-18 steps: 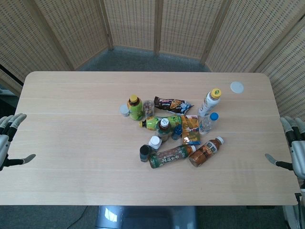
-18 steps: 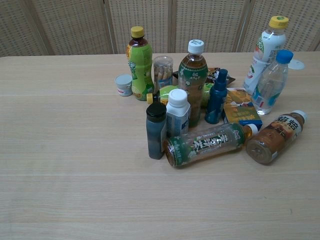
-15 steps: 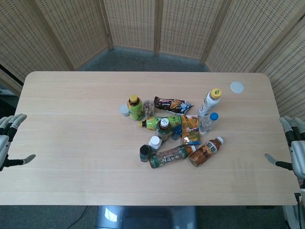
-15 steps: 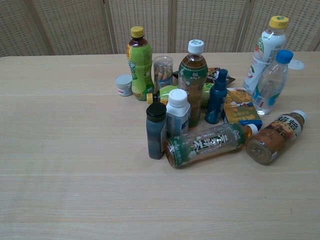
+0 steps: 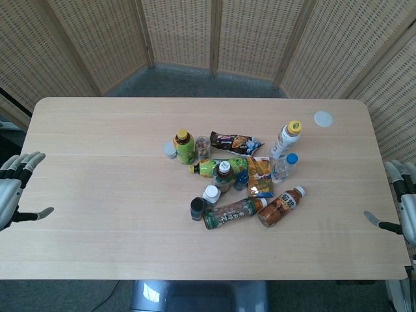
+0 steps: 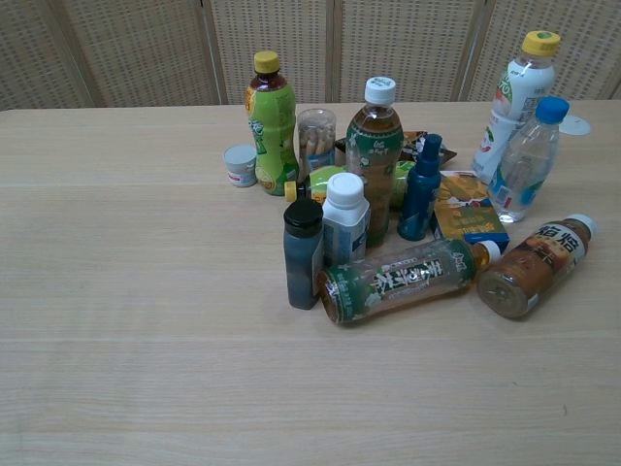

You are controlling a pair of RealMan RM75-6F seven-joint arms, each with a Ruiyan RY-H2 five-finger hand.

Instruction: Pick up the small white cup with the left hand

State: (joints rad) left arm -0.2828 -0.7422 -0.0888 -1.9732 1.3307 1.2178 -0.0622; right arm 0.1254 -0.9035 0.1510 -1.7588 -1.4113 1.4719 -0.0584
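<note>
The small white cup (image 5: 169,150) (image 6: 240,164) stands upright on the table, just left of an upright green bottle with a yellow cap (image 5: 184,147) (image 6: 271,122). My left hand (image 5: 13,190) hangs at the table's left edge, far from the cup, fingers spread and empty. At the right edge my right hand (image 5: 402,203) is also spread with nothing in it. Neither hand shows in the chest view.
A cluster of bottles fills the table's middle: a black-capped dark bottle (image 6: 303,253), a white-capped one (image 6: 344,218), a lying green tea bottle (image 6: 403,280), a lying brown bottle (image 6: 532,264), snack packets (image 5: 260,176). A white lid (image 5: 323,119) lies far right.
My left hand has shifted slightly inward and up over the table's left edge. The right hand has barely moved. The cup and bottles have not moved.
</note>
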